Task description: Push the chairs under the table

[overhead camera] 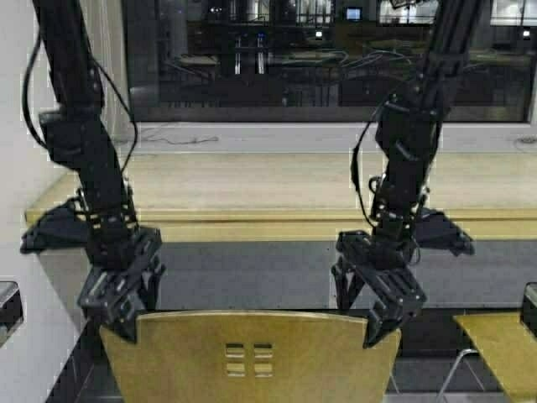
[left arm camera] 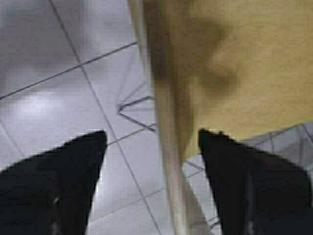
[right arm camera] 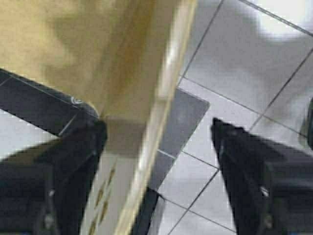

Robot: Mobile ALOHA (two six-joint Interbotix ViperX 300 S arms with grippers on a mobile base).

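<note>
One chair (overhead camera: 252,357) stands right in front of me; its curved yellow back with four small holes fills the bottom of the high view. My left gripper (overhead camera: 126,319) is open over the back's left top corner, the edge (left arm camera: 166,147) passing between the fingers (left arm camera: 73,166). Over the right top corner my right gripper (overhead camera: 365,323) is open too, astride the edge (right arm camera: 164,112). The table (overhead camera: 277,189), a long pale-wood counter, runs across just beyond the chair. A second chair (overhead camera: 503,344) shows at the lower right.
A dark window (overhead camera: 327,59) rises behind the counter, with a cable (overhead camera: 180,138) on its sill. A white wall (overhead camera: 17,126) closes the left side. Below the counter is a dark grey panel (overhead camera: 252,273). The floor is pale tile (left arm camera: 44,107).
</note>
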